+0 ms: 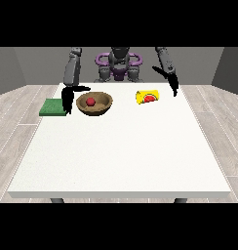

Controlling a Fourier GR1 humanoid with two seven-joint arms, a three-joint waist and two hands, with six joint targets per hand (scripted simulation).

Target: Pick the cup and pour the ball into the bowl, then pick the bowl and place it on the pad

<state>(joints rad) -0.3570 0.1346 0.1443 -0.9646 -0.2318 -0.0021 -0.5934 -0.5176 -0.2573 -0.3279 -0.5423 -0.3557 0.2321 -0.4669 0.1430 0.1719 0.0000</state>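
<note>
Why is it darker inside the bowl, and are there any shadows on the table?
In the front view, the brown bowl is shaded along its inner wall, with the red ball inside it; the white table looks evenly lit, with only faint shadow beside the bowl and the yellow cup; no glare shows.

Bowl: we find the ball in it.
Pad: left of our bowl, near it.
Cup: on its side, right of bowl.

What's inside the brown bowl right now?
A red ball lies inside the bowl. The bowl's floor directly under the ball is covered, so it cannot be seen.
</note>
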